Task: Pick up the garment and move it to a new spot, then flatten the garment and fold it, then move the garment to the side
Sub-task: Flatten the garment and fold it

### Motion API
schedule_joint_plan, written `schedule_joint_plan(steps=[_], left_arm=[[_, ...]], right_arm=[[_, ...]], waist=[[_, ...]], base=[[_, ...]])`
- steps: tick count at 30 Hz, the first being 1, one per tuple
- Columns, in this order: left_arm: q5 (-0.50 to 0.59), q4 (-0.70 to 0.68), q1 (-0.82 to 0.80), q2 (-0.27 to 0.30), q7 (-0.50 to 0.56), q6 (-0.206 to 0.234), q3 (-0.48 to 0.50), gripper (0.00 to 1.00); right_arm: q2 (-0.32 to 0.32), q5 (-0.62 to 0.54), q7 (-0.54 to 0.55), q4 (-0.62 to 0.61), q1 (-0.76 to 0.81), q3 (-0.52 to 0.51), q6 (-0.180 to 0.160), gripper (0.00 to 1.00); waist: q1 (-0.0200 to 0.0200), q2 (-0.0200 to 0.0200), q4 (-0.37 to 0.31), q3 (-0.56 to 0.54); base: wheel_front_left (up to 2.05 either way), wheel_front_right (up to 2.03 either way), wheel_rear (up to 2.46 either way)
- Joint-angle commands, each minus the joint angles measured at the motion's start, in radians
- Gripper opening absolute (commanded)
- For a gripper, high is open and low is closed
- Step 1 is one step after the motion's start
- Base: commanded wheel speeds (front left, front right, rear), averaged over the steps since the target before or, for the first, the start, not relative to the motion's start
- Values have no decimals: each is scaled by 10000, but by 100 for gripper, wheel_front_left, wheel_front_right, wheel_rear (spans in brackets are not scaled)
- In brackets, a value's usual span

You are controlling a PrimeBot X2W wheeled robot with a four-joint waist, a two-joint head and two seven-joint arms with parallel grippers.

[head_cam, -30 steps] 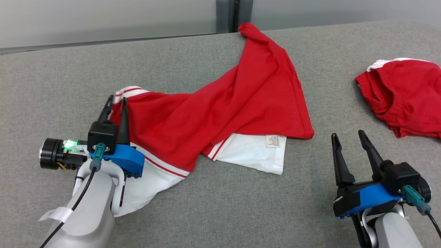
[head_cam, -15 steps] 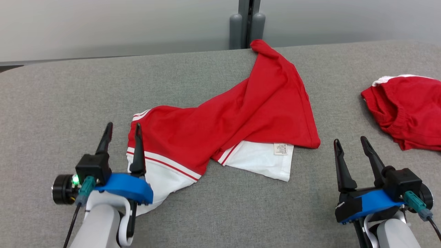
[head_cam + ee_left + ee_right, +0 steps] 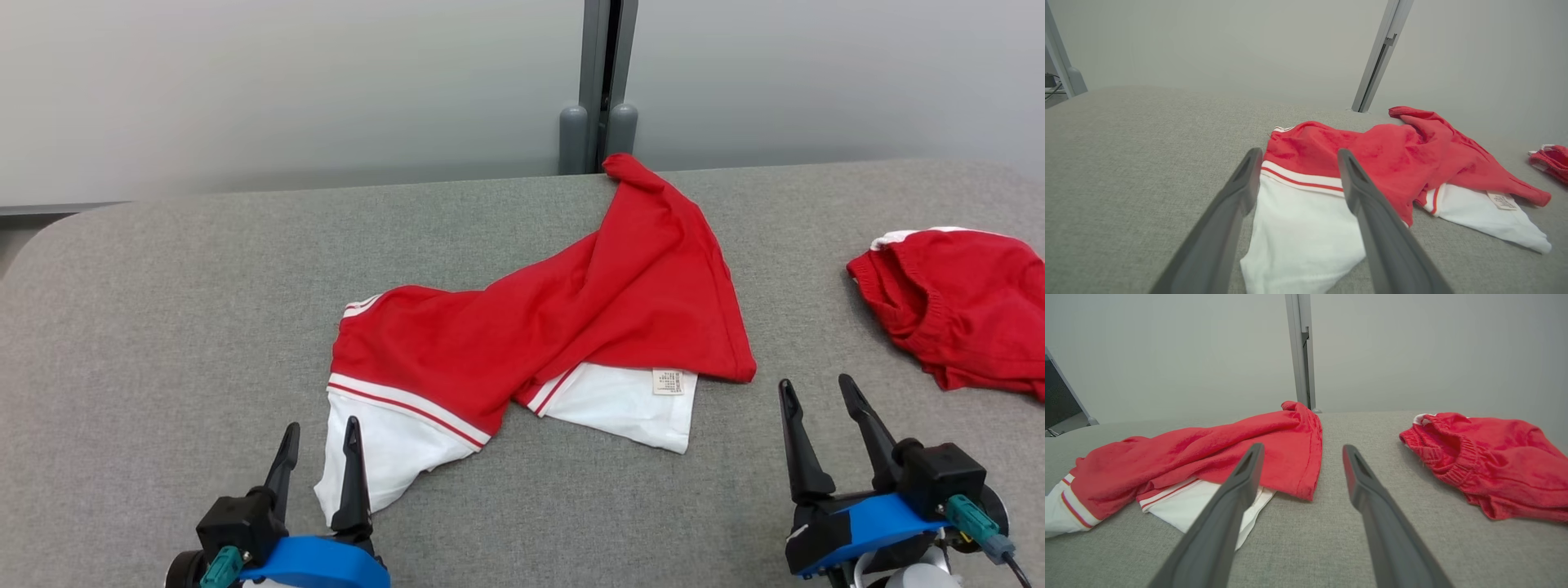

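At the lower left of the head view, the left gripper (image 3: 322,425) stands spread and empty. At the lower right, the right gripper (image 3: 815,381) is likewise released. The red-and-white garment (image 3: 531,327) lies rumpled mid-frame on the gray table (image 3: 163,327), its white end at the left fingertips. A second red garment (image 3: 963,310) lies apart at the right edge. A post (image 3: 600,82) stands at upper centre.

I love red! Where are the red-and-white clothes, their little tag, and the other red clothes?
red-and-white clothes (image 3: 620,302): head view, red middle.
little tag (image 3: 668,381): head view, its centre.
other red clothes (image 3: 971,302): head view, red middle.
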Motion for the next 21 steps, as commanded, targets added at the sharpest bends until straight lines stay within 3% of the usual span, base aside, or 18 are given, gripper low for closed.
schedule_joint_plan(steps=[1,21], left_arm=[[48,-70,96,-18,-45,-46,79,100],[365,141,308,-124,-40,-33,239,100]], right_arm=[[-9,102,-30,44,211,63,1,100],[-10,127,-30,213,127,237,1,100]], waist=[[1,0,-14,-56],[1,0,-62,-164]], base=[[0,0,0],[0,0,0]])
